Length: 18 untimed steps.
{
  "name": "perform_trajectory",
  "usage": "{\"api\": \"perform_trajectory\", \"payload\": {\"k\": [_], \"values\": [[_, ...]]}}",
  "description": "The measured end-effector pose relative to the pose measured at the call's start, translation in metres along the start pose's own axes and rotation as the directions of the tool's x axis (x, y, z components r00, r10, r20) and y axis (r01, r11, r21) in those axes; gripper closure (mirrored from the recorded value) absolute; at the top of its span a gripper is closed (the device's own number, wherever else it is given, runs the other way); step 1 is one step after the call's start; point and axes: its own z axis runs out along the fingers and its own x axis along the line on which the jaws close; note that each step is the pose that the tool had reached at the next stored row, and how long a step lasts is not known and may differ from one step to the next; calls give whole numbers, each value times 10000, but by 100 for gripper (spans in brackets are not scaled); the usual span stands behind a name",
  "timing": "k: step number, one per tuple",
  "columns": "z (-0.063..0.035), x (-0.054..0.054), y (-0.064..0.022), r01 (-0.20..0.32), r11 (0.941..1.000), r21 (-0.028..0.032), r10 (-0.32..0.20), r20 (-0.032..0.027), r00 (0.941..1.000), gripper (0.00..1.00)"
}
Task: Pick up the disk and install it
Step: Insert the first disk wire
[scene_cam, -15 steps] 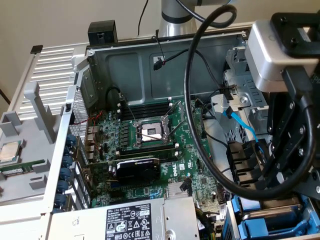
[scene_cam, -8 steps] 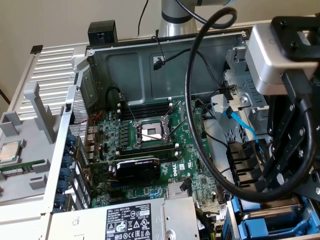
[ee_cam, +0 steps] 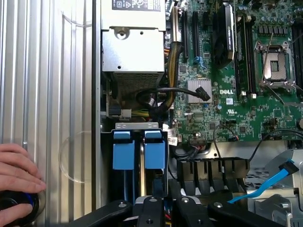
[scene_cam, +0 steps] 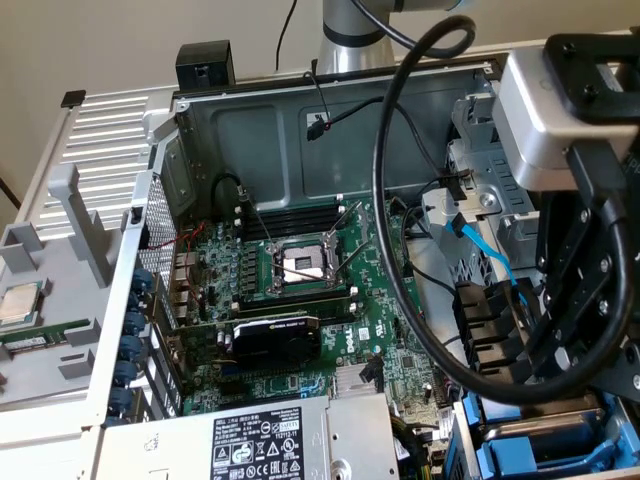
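While the grey metal computer case [scene_cam: 250, 130] is lying open, the disk [ee_cam: 154, 152], a silver drive clipped in a bright blue plastic carrier frame, is being held on edge in the drive bay [ee_cam: 137, 126] just beside the green Dell motherboard [ee_cam: 236, 109]. Over the bay's near end is the black gripper [ee_cam: 170, 210], whose jaws are being pressed almost together. Another blue plastic piece [ee_cam: 122, 151] is standing just beside the disk, on the side away from the motherboard; whether it is belonging to the same carrier cannot be told. A grey power-supply box [ee_cam: 132, 52] is sitting alongside the motherboard, next to the bay. Well apart from the motherboard, on a ribbed silver panel [ee_cam: 47, 94], a person's hand [ee_cam: 16, 172] is being rested on a round black knob [ee_cam: 14, 208].
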Motion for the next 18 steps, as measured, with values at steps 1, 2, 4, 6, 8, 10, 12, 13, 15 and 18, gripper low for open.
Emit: {"api": "perform_trajectory", "payload": {"k": [1,2,4,6,8,10,12,13,15,18], "values": [[0,0,0,0,10000,0,0,-1,10000,84],[0,0,0,0,10000,0,0,0,10000,84],[1,0,-1,2,10000,12,-2,0,10000,84],[2,0,-1,3,10000,25,-3,1,10000,84],[3,0,0,5,10000,45,-5,1,10000,84],[4,1,-1,9,10000,91,-9,3,10000,84],[5,1,-1,12,9999,113,-12,4,10000,84],[5,1,-1,12,9999,114,-12,5,10000,84],[5,1,-1,12,9999,115,-12,4,10000,84],[5,0,-1,11,9999,115,-11,4,10000,84]]}}
